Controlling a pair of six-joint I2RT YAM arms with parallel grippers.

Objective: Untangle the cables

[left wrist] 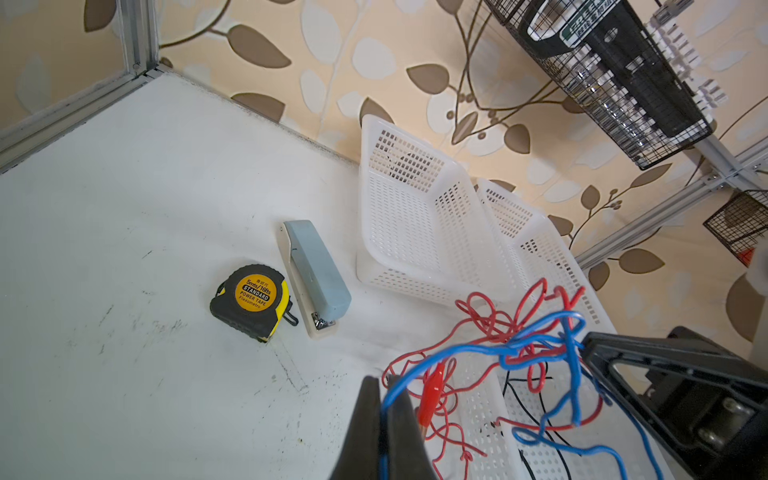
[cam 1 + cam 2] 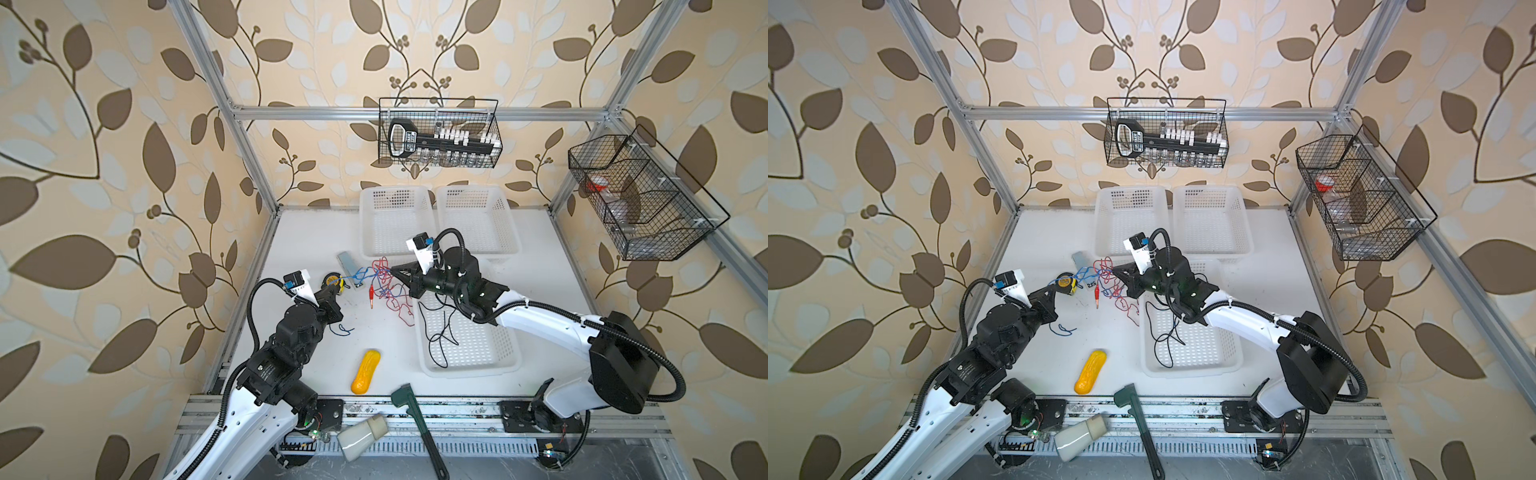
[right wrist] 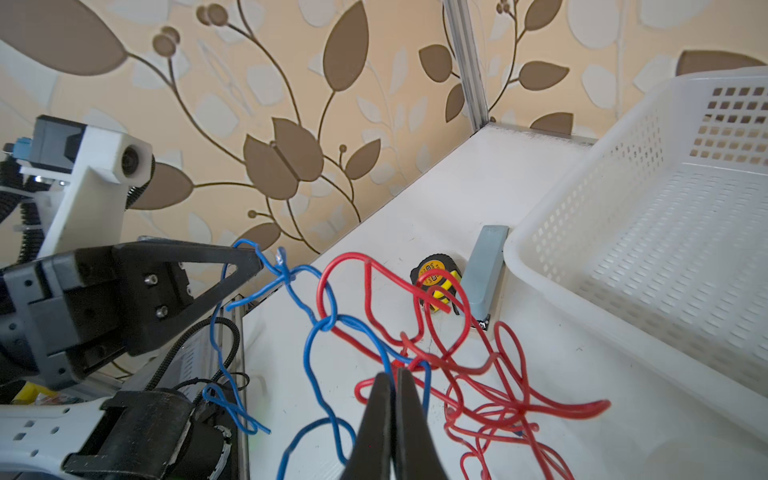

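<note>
The tangle of thin red, blue and black cables (image 2: 384, 286) hangs mid-table between both arms. The left gripper (image 1: 384, 380) is pinched together on a blue strand (image 1: 457, 352). The right gripper (image 3: 392, 374) is clamped on the red-and-blue knot (image 3: 409, 361). Its black strands (image 2: 441, 332) trail into the near white perforated plastic basket (image 2: 469, 370), right of centre.

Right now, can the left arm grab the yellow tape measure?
Probably not yet. The tape measure lies close and uncovered, but the left pincer is shut on the blue cable, so it would need to let go first.
</note>
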